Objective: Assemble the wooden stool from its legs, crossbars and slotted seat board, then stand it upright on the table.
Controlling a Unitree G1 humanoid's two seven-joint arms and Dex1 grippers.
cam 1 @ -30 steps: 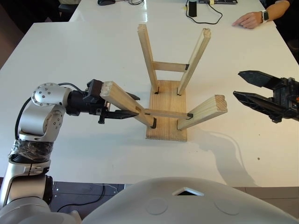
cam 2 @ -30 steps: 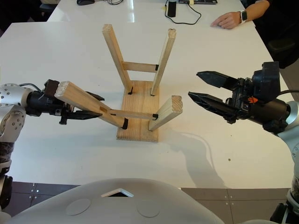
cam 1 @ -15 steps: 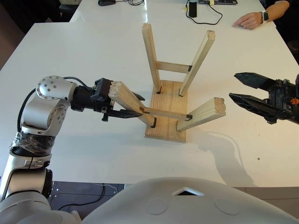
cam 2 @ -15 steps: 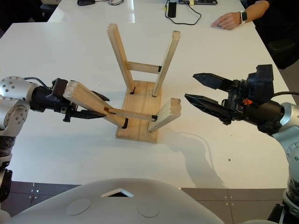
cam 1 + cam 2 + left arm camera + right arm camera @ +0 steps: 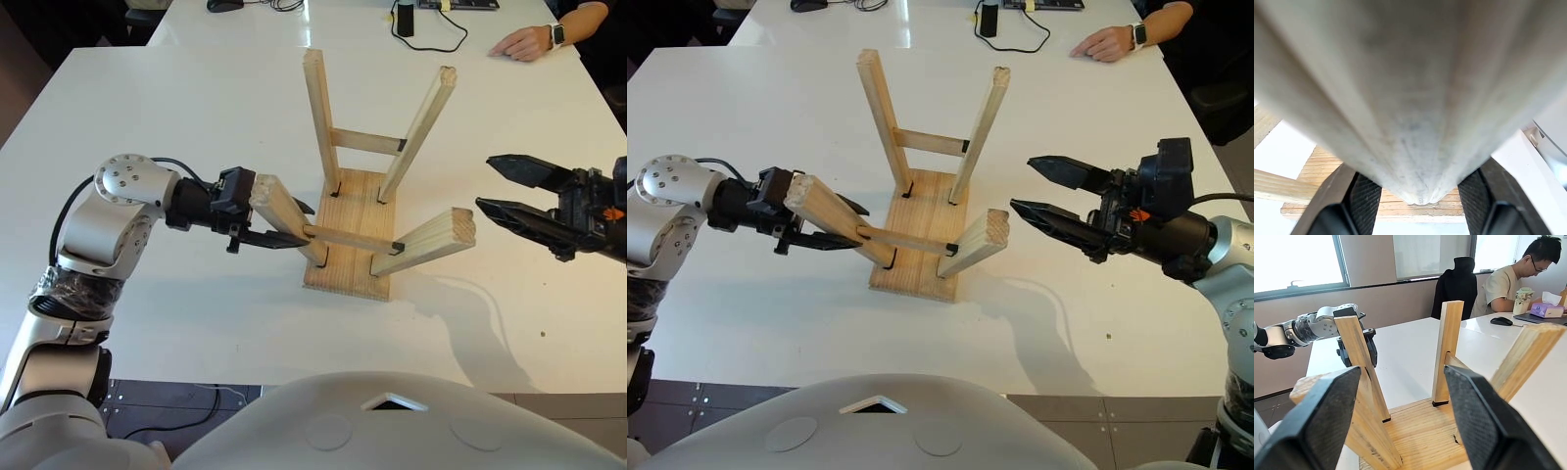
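The stool stands upside down on the white table, its slotted seat board [image 5: 351, 276] lying flat. Two far legs [image 5: 321, 117] stand upright, joined by a crossbar [image 5: 367, 141]. The near left leg [image 5: 279, 208] and the near right leg [image 5: 428, 239] lean outward toward me, linked by a second crossbar [image 5: 348, 238]. My left gripper [image 5: 297, 225] is shut on the near left leg, whose wood looms large between the black fingers [image 5: 1359, 205]. My right gripper [image 5: 1021, 182] hovers open just right of the near right leg, pads [image 5: 1484, 416] wide apart.
A person's hand [image 5: 524, 41] rests on the table's far right edge. A black device with a cable [image 5: 404, 20] and a mouse [image 5: 225, 5] lie at the far edge. Bare table [image 5: 176, 127] spreads left of the stool and in front of it.
My left gripper has pushed the near left leg rightward, standing it steeper, and the stool has shifted slightly right. My right gripper has drifted a little left, toward the near right leg.
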